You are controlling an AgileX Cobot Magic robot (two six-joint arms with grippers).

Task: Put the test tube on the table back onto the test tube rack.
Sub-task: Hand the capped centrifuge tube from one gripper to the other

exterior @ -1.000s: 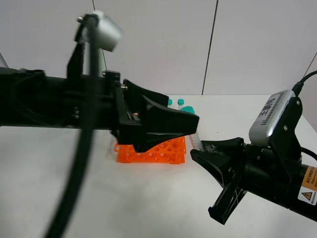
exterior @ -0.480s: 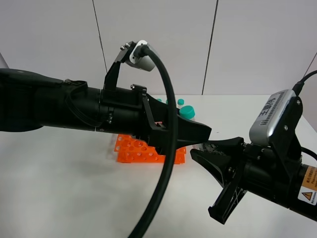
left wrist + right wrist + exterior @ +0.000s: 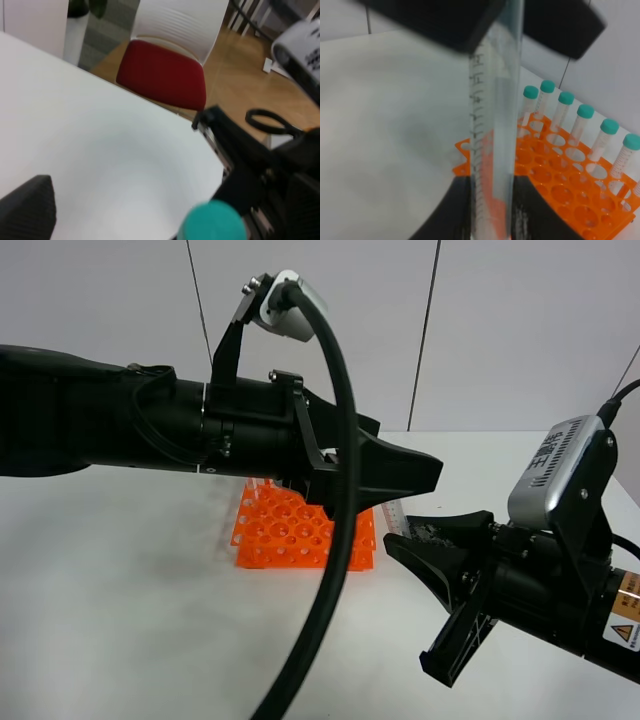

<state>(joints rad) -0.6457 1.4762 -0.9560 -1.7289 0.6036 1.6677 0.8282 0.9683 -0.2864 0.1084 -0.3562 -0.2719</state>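
My right gripper [image 3: 405, 540] is shut on the test tube [image 3: 495, 125], a clear tube with printed marks held upright between its fingers [image 3: 450, 210]. A short piece of the tube [image 3: 393, 517] shows in the high view, just right of the orange test tube rack [image 3: 290, 535]. The tube's teal cap [image 3: 212, 222] appears in the left wrist view. My left gripper [image 3: 405, 480] is open and reaches over the rack, its wide jaws on either side of the tube's upper end without closing on it.
Several capped tubes [image 3: 585, 122] stand along the far rows of the rack [image 3: 570, 190]. The white table [image 3: 150, 620] ends in a straight edge, and a red chair [image 3: 162, 75] stands beyond it. The left arm's thick cable [image 3: 335, 570] hangs in front of the rack.
The left arm has rolled and stretched to the right, bringing its jaws over the tube's top and hiding the racked tubes in the high view. The right gripper has barely moved.
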